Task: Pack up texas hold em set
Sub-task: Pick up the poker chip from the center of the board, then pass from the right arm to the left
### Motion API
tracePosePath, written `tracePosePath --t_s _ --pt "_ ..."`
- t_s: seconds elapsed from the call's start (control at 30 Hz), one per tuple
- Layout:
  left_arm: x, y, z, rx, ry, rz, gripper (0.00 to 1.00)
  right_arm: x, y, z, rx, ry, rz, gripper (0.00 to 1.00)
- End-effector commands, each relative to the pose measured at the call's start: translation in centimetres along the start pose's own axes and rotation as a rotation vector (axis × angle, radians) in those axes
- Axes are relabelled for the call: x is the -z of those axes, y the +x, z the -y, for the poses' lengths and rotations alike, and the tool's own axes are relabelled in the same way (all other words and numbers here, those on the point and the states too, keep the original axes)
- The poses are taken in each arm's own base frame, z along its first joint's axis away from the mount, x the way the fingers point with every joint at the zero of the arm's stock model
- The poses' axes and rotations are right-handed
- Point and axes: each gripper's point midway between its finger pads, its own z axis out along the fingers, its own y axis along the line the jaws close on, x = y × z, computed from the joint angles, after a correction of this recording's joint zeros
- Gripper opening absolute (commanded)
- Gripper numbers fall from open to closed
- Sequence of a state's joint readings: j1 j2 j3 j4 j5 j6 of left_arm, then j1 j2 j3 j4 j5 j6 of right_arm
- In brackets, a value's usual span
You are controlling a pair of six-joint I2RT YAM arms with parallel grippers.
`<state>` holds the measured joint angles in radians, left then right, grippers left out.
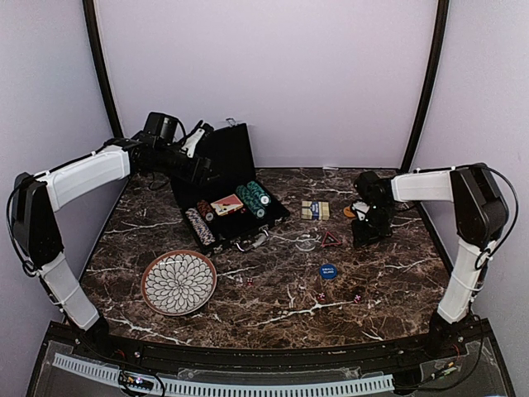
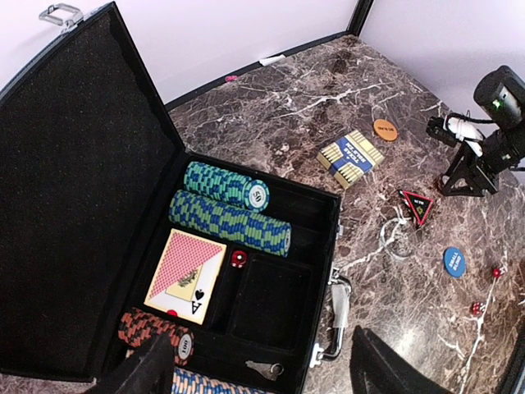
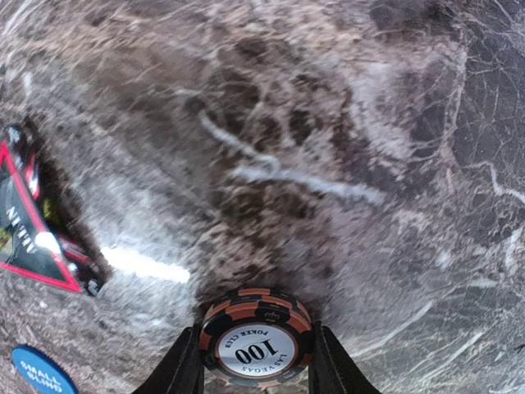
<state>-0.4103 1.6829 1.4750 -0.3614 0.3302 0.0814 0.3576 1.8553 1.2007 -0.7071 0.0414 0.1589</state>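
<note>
1. At the far left we see the left gripper poised above the open case. Its two dark fingers are spread wide and hold nothing.
2. On the dark brown marble table, front left, lies the round white-patterned plate with a brown rim, apart from the case.
3. Behind it stands the black hard briefcase with silver latches, with its lid upright.
4. Inside it, from left to right, we find a roll of orange-and-black chips, a red-backed card deck with an ace of spades on top, a small red die, and two rolls of green-and-blue striped chips.
5. Right of the case, on the table, lies the blue-and-yellow card box, with a round orange button just beyond it.
6. Nearer us lie a red-edged black triangle, a round blue button and scattered small red dice.
7. At the right, the right gripper points down at the table, its fingers pinching an orange-and-black striped poker chip marked 100 by its edges. We cannot tell whether the chip touches the marble.
</note>
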Motion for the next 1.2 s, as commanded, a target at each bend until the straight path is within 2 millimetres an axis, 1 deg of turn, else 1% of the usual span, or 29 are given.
tracePosePath --t_s 0.0,0.03,0.07,0.1,0.13,0.17,0.2,0.23,0.33,0.37,0.4,0.43,0.47,0.5,0.53,0.57,0.6,0.63,0.67,0.77,0.87,1.0,1.17 --pt "1.2 -1.2 1.4 0.079 0.064 0.074 0.76 4.1 -1.7 -1.8 0.025 -0.023 0.081 0.31" --pt "1.2 -1.1 2.0 0.114 0.103 0.085 0.76 4.8 -2.0 -2.3 0.036 -0.030 0.094 0.31" --pt "1.3 -1.6 2.4 0.126 0.126 0.113 0.76 5.5 -2.1 -3.0 0.051 -0.041 0.104 0.31" --pt "1.0 -0.9 3.1 0.186 0.176 0.104 0.75 6.2 -2.3 -3.8 0.067 -0.051 0.116 0.31" --pt "1.0 -1.4 3.5 0.201 0.205 0.135 0.75 6.9 -2.5 -4.6 0.084 -0.064 0.127 0.31" --pt "0.7 -0.6 4.3 0.271 0.261 0.119 0.73 7.7 -2.7 -5.5 0.107 -0.076 0.141 0.31" --pt "0.9 -1.4 5.1 0.277 0.314 0.160 0.73 8.5 -2.8 -6.7 0.135 -0.093 0.151 0.31" --pt "0.5 -0.4 5.3 0.355 0.339 0.141 0.72 9.2 -2.9 -7.7 0.158 -0.104 0.163 0.31" --pt "-0.2 -0.2 7.3 0.431 0.439 0.159 0.71 11.7 -3.1 -11.7 0.234 -0.200 0.196 0.31" --pt "-0.4 -0.1 8.2 0.472 0.465 0.145 0.70 12.6 -3.3 -12.9 0.258 -0.223 0.212 0.31" --pt "-0.8 -0.2 8.7 0.502 0.487 0.140 0.70 13.4 -3.3 -14.1 0.281 -0.251 0.224 0.31" --pt "-1.1 -0.1 9.8 0.510 0.510 0.125 0.70 14.1 -3.3 -15.3 0.303 -0.276 0.235 0.31" --pt "-1.7 0.0 10.3 0.537 0.525 0.107 0.69 15.1 -3.5 -16.4 0.325 -0.300 0.254 0.31" --pt "-2.0 0.1 11.3 0.542 0.548 0.088 0.69 15.7 -3.4 -17.4 0.346 -0.324 0.262 0.31" --pt "-2.7 0.3 11.9 0.573 0.567 0.060 0.69 16.3 -3.4 -18.4 0.367 -0.345 0.272 0.32" --pt "-3.0 0.3 12.9 0.576 0.591 0.048 0.68 16.8 -3.3 -19.2 0.386 -0.362 0.278 0.32" --pt "-3.7 0.7 13.4 0.610 0.617 0.018 0.67 17.3 -3.1 -20.1 0.406 -0.379 0.286 0.32" --pt "-3.7 0.4 14.3 0.607 0.653 0.018 0.67 17.6 -3.0 -20.7 0.421 -0.392 0.289 0.32" --pt "-4.5 1.0 14.5 0.650 0.665 -0.011 0.66 18.0 -2.7 -21.5 0.440 -0.406 0.291 0.32" --pt "-5.6 1.3 16.0 0.686 0.732 -0.038 0.65 18.7 -2.3 -22.9 0.477 -0.432 0.298 0.32" --pt "-6.1 1.5 16.7 0.732 0.766 -0.060 0.65 19.0 -1.9 -23.7 0.505 -0.447 0.302 0.32" --pt "-6.6 1.6 17.9 0.752 0.814 -0.092 0.65 19.0 -1.4 -24.5 0.531 -0.457 0.297 0.32" --pt "-7.2 2.2 18.8 0.766 0.833 -0.132 0.64 18.6 -1.2 -24.9 0.549 -0.451 0.286 0.32"
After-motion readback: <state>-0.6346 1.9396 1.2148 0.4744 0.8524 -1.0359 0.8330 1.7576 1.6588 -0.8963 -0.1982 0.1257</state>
